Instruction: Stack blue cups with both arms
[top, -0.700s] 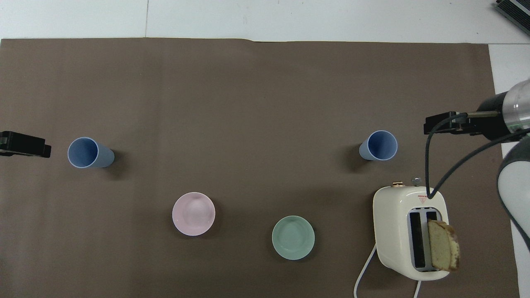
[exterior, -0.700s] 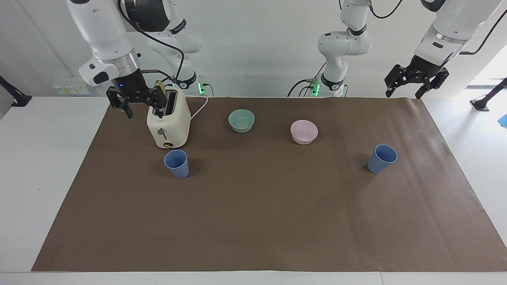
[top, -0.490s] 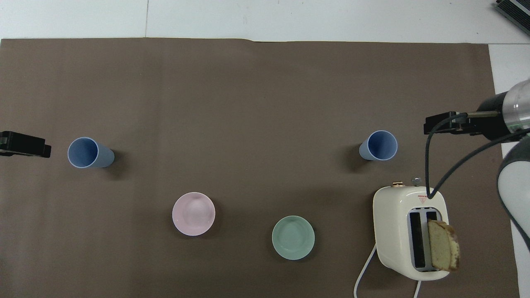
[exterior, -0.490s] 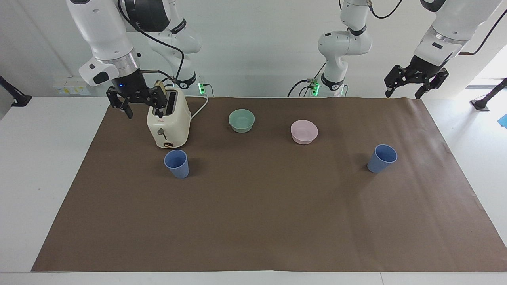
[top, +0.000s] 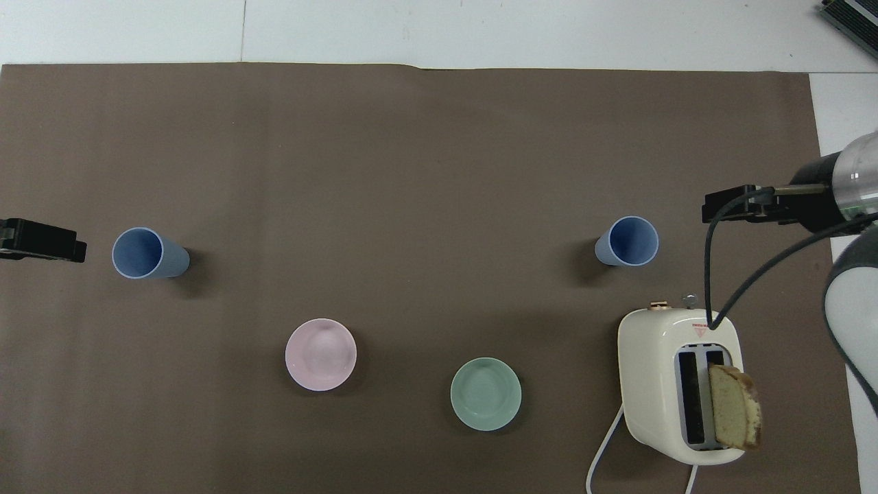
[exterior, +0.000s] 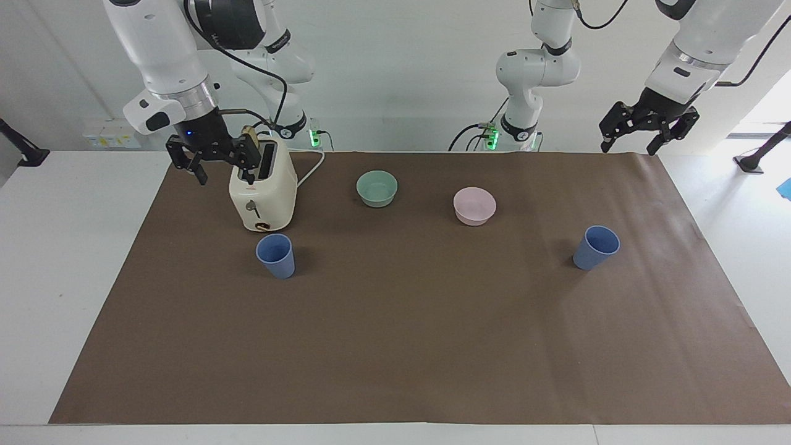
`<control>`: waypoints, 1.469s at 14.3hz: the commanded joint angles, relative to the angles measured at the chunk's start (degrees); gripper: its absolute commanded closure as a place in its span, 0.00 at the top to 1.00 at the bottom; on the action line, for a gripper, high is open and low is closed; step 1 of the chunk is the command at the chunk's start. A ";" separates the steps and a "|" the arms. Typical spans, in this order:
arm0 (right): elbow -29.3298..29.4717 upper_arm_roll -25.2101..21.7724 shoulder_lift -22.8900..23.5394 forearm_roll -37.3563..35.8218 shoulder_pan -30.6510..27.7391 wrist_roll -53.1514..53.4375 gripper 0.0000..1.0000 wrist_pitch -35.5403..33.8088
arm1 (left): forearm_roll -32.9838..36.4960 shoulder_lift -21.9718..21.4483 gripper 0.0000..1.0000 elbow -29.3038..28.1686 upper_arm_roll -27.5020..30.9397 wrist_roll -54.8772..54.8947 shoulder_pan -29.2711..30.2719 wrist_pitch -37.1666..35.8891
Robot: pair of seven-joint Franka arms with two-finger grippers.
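1. Both grippers hang in the air with their fingers spread and nothing between them. The right gripper (exterior: 217, 165) is up beside the toaster (exterior: 262, 193), over the right arm's end of the brown mat (exterior: 395, 346). The left gripper (exterior: 636, 137) is over the mat at the left arm's end, about halfway along that end.
2. One blue cup (exterior: 275, 255) stands upright on the mat just beside the toaster and farther from the robots than it, below the right gripper and apart from it.
3. A second blue cup (exterior: 596, 247) stands upright toward the left arm's end, well apart from the first and clear of the left gripper above.
4. The cups are matching matte plastic tumblers, tapered, with no handles and open mouths facing up.
5. Between the cups and nearer the robots sit a pale green bowl (exterior: 377, 188) and a pink bowl (exterior: 474, 205), both round, shallow and smooth.
6. The toaster is cream and glossy with rounded corners, and a slice of bread (top: 735, 416) stands in one slot.
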 commanded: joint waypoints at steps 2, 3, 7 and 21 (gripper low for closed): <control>-0.45 0.36 -0.39 1.28 -1.00 -0.99 1.00 -0.27 | 0.84 -0.50 1.00 -6.52 -0.02 0.06 2.37 8.51; -0.45 0.36 -0.39 1.28 -1.00 -0.99 1.00 -0.27 | 0.84 -0.15 1.00 -7.93 -0.02 0.06 2.98 10.88; -0.45 0.36 -0.39 1.28 -1.00 -0.99 1.00 -0.27 | 0.84 1.08 1.00 -14.25 -0.02 0.06 6.15 19.41; -0.45 0.36 -0.39 1.28 -1.00 -0.99 1.00 -0.27 | 0.84 9.79 1.00 -29.47 -0.02 -0.73 9.14 40.53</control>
